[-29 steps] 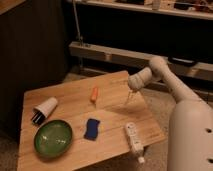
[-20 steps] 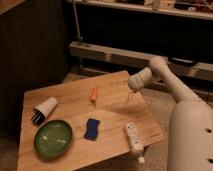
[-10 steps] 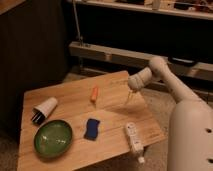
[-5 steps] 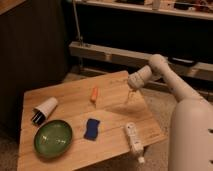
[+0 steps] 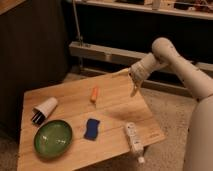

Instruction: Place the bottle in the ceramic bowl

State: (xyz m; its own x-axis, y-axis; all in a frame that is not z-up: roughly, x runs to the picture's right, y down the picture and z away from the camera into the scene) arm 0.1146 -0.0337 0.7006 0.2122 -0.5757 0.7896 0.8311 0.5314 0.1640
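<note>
- The gripper (image 5: 134,91) hangs at the end of the pale arm (image 5: 172,57), above the far right corner of the wooden table (image 5: 70,95). It points down and touches nothing.
- Its fingers (image 5: 135,87) stand wide apart, with nothing between them.
- The bottle (image 5: 132,138) lies on its side on the table. It is well apart from the fingers, on the near side of them and almost straight towards the camera, close to the table's right edge (its small white cap end reaches the near edge).
- The ceramic bowl (image 5: 53,138), green and shallow, sits far from the fingers, at the near left of the tabletop. Nothing shows inside it.
- A blue sponge (image 5: 91,128) lies between the bowl and the bottle, nearer the camera than the fingers.
- A small orange thing (image 5: 94,93) lies to the view's left of the fingers, about level with them.
- A white paper cup (image 5: 45,108) lies tipped over just beyond the bowl, its dark mouth facing the table's left edge.
</note>
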